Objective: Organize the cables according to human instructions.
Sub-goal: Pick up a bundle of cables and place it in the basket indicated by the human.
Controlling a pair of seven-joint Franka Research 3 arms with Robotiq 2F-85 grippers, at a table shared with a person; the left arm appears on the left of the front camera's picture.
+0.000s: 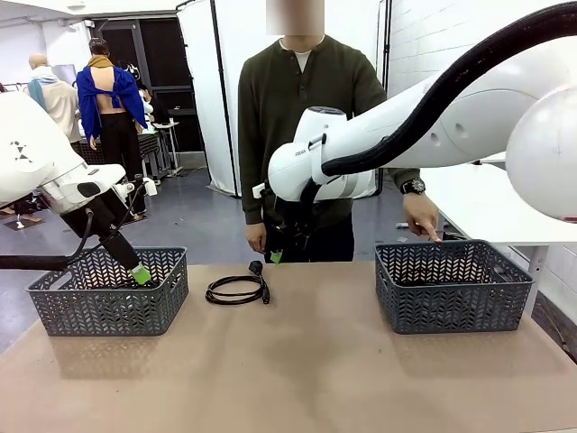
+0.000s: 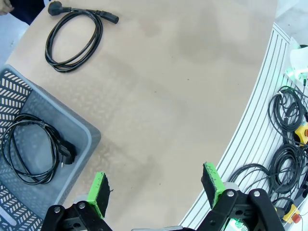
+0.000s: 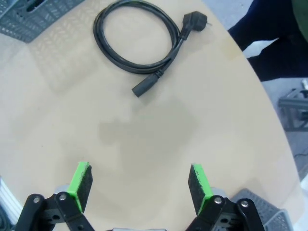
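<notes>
One coiled black cable (image 1: 236,289) lies on the table between the two baskets; the same cable (image 3: 137,45) is well ahead of my open right gripper (image 3: 139,185), which hovers above the table. From the front, the right gripper (image 1: 275,257) hangs just behind the coil. My left gripper (image 1: 137,272) is over the table on the near side of the left grey basket (image 1: 108,307). It stands open (image 2: 156,190) beside the basket's rim (image 2: 72,125). A second coiled cable (image 2: 33,149) rests inside that basket. The human (image 1: 302,108) stands at the far side, one hand (image 1: 422,219) pointing down at the right basket (image 1: 451,298).
The table's curved front edge and a ribbed metal rail (image 2: 260,125) run along the right of the left wrist view, with bundled wires (image 2: 288,159) beyond it. A basket corner (image 3: 33,14) sits left of the loose cable. Bare tabletop spreads between the baskets.
</notes>
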